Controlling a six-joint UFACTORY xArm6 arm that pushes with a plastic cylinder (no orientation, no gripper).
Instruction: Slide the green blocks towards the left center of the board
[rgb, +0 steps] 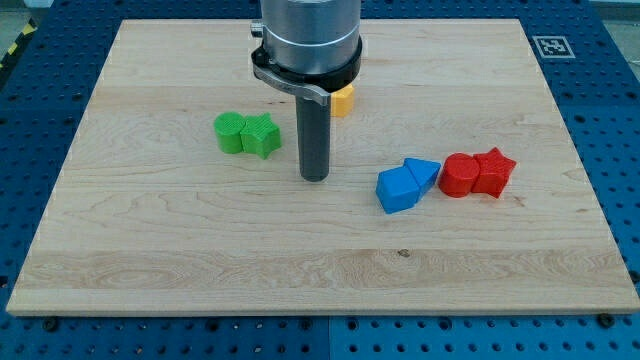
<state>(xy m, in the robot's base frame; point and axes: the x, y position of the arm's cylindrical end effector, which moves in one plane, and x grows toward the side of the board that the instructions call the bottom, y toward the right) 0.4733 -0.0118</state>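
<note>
Two green blocks touch each other left of the board's middle: a round green block (230, 133) and a green star block (261, 135) on its right. My tip (315, 177) stands on the board a short way to the right of the green star and slightly lower in the view, not touching it. The dark rod rises from the tip to the grey arm body at the view's top.
A yellow block (343, 99) is partly hidden behind the rod's mount. A blue cube-like block (397, 189) and a blue triangle (423, 172) sit right of the tip. A red round block (460, 175) and a red star (493, 171) lie further right. The wooden board (150, 250) sits on a blue perforated table.
</note>
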